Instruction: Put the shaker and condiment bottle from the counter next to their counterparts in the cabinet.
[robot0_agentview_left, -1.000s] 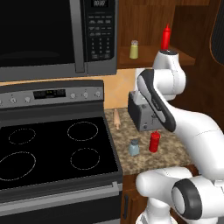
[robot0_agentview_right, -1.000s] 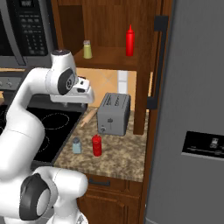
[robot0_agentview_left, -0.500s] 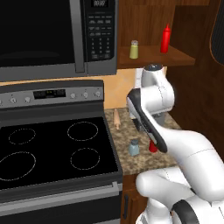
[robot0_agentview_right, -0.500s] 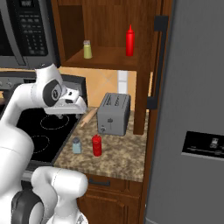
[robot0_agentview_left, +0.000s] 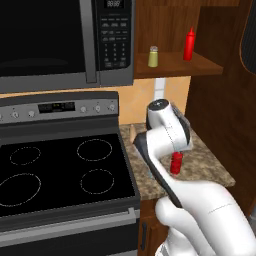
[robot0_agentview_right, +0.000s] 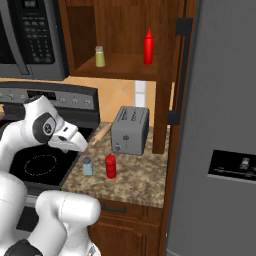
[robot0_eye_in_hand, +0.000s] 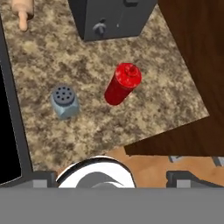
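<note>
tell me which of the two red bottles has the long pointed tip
The slim red bottle on the cabinet shelf. The red bottle on the counter, beside the blue-grey shaker, is stubbier with a short nozzle.

Bare counter (robot0_eye_in_hand: 144, 118) surrounds the shaker (robot0_eye_in_hand: 64, 101) and condiment bottle (robot0_eye_in_hand: 122, 84); the toaster (robot0_eye_in_hand: 111, 17) blocks behind them.

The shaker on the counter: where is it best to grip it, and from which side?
Probably from above, jaws closing on the sides of the shaker below its grey cap. It stands upright, apart from the condiment bottle, with bare counter around it.
</note>
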